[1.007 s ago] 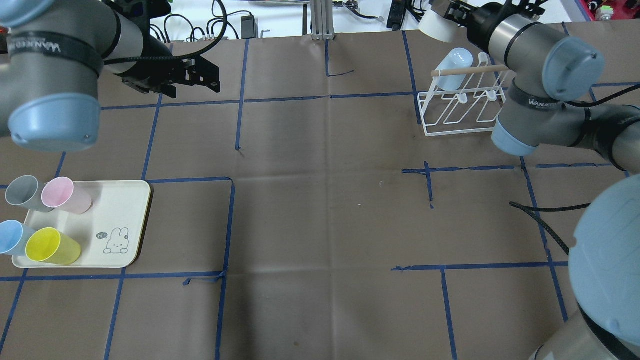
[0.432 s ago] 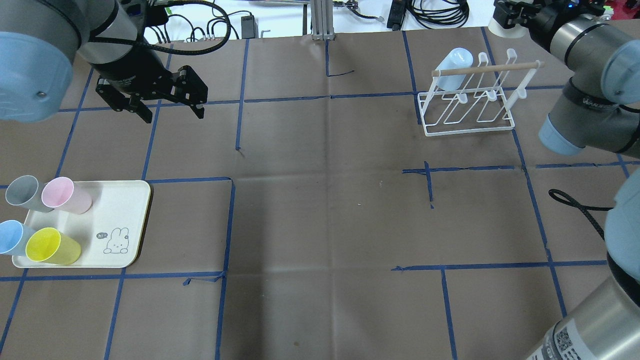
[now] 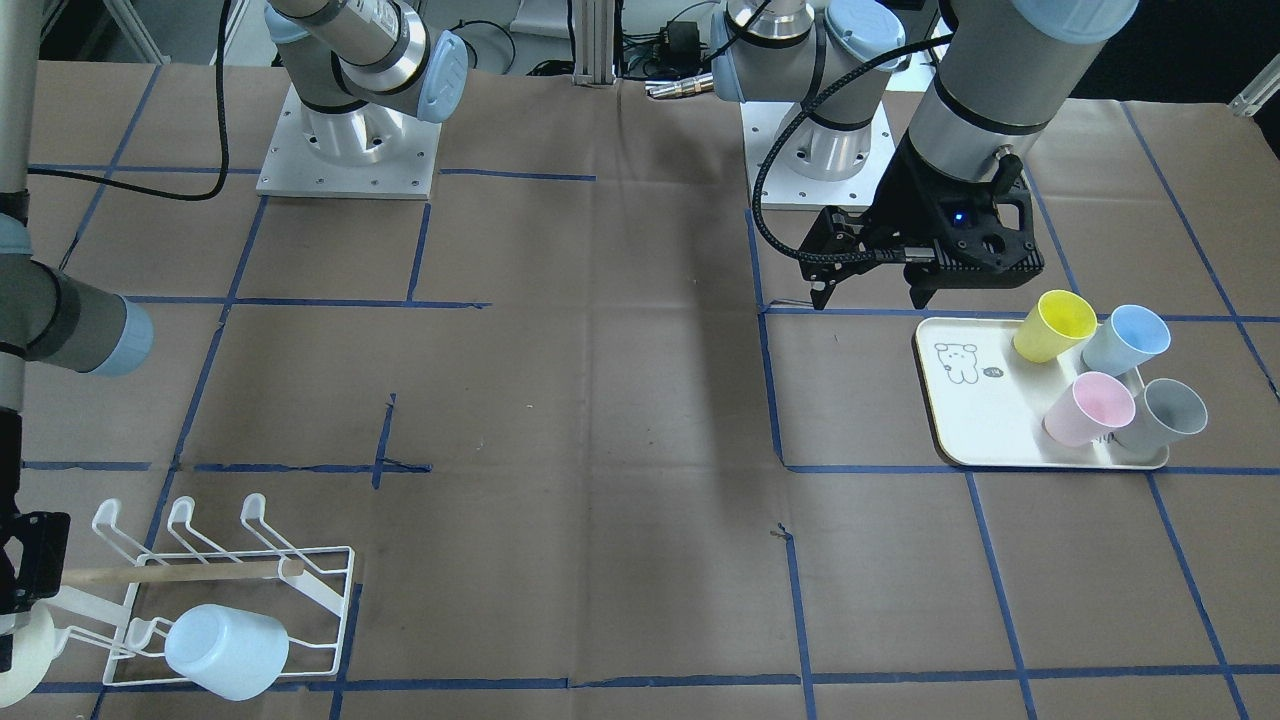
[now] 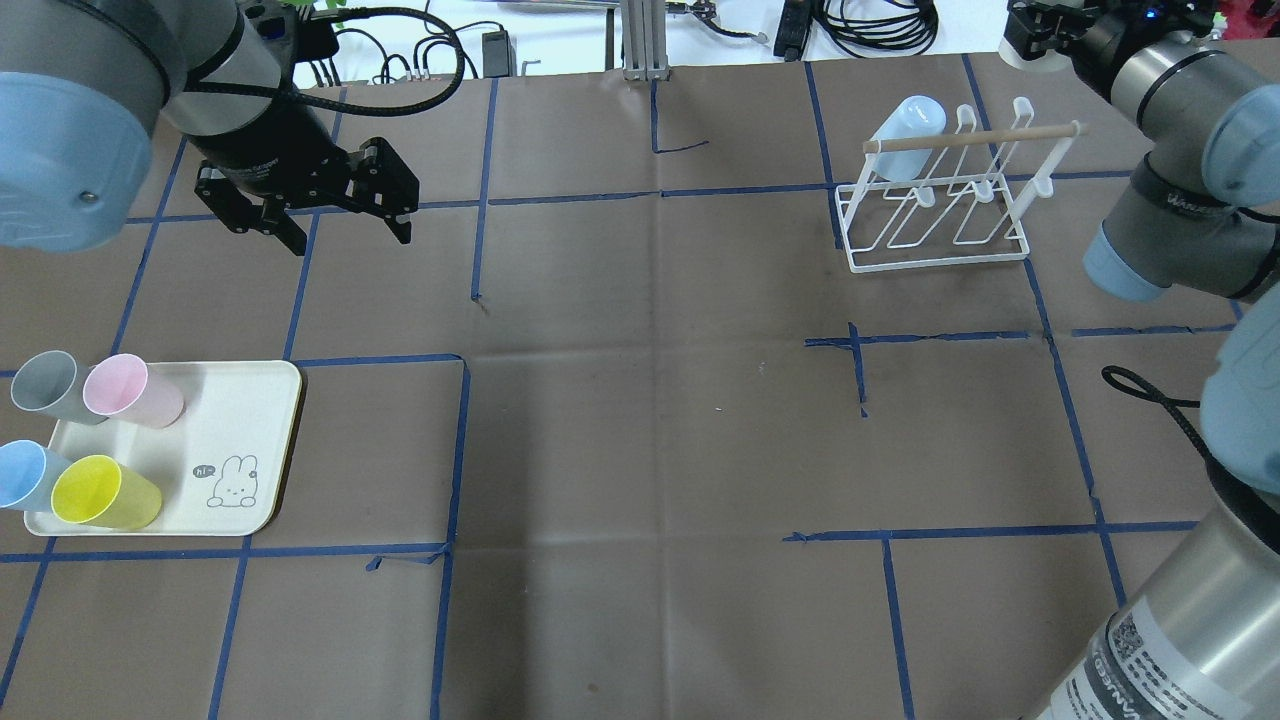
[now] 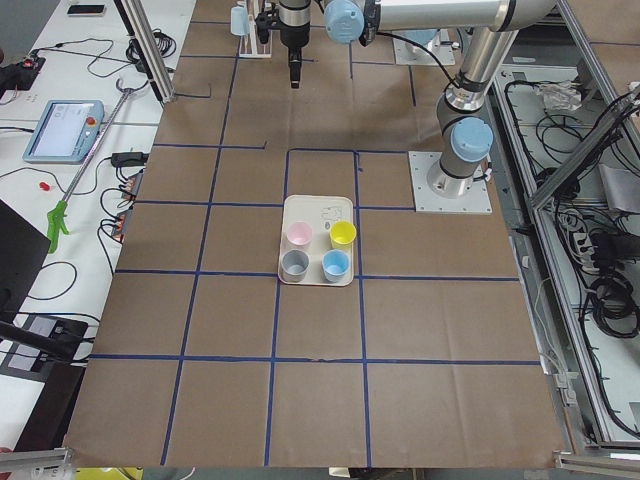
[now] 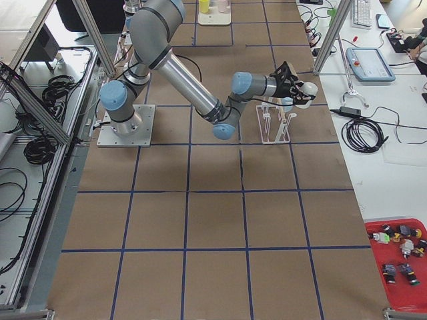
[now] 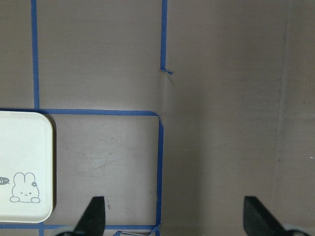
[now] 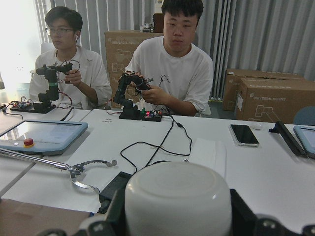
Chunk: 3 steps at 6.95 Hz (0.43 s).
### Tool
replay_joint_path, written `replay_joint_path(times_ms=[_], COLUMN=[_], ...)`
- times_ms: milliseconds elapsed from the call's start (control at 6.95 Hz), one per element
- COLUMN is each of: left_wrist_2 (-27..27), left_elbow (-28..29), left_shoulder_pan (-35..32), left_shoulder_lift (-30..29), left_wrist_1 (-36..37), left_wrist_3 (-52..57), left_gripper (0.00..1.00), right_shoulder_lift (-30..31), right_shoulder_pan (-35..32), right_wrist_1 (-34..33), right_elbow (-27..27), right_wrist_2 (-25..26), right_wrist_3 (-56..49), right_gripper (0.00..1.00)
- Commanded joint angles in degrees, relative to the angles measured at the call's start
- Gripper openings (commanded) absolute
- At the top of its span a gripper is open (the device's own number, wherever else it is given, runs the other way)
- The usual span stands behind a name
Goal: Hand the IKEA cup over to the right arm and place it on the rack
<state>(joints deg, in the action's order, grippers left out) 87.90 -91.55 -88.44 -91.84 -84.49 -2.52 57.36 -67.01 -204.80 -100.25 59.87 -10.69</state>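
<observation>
1. White cup (image 8: 177,194) is sitting between the two black fingers (image 8: 114,212) of the right gripper (image 8: 178,219). The fingers are pressing on its sides, and its flat bottom is facing the wrist camera.
2. In the front-facing view this cup is hanging at the picture's left edge, just beside one end of the rack (image 4: 935,215). Whether it is touching the wire, I cannot tell.
3. The rack is standing on the brown paper of the table (image 4: 650,400), in the far right part of the overhead view. A wooden dowel (image 4: 980,137) is lying across its top. A light-blue cup (image 4: 905,135) is hanging tilted, mouth down, on a prong at the rack's other end.
4. The left gripper (image 4: 351,240) is hovering above the table on the opposite side, well apart from the rack. Its jaws are standing wide apart with nothing between them, and they are pointing down at bare paper and blue tape lines.
5. A cream tray (image 4: 250,400) is lying near this gripper. A yellow cup (image 4: 100,492), a blue cup (image 4: 20,475), a pink cup (image 4: 130,390) and a grey cup (image 4: 45,385) are crowding at the tray's end away from its rabbit drawing (image 4: 232,482).
6. Beyond the table, two people (image 8: 179,73) in white shirts are sitting behind a white desk. Each is holding a small arm-like device.
</observation>
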Motion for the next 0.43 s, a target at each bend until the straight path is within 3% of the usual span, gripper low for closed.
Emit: replay_joint_path(times_ms=[0, 288], left_wrist_2=[3.3, 3.42], left_elbow=[0.41, 0.14], left_shoulder_pan=[-0.58, -0.94], left_shoulder_lift=[-0.36, -0.45], left_wrist_1=[0.28, 0.55], left_wrist_3=[-1.26, -1.0], left_gripper=[1.0, 1.0], right_shoulder_lift=[-1.98, -2.08], right_shoulder_pan=[0.66, 0.66], right_wrist_1=[-0.42, -0.68], right_elbow=[0.24, -1.6], right_wrist_2=[-0.11, -0.02], right_wrist_3=[-0.12, -0.12], right_gripper=[0.31, 0.31])
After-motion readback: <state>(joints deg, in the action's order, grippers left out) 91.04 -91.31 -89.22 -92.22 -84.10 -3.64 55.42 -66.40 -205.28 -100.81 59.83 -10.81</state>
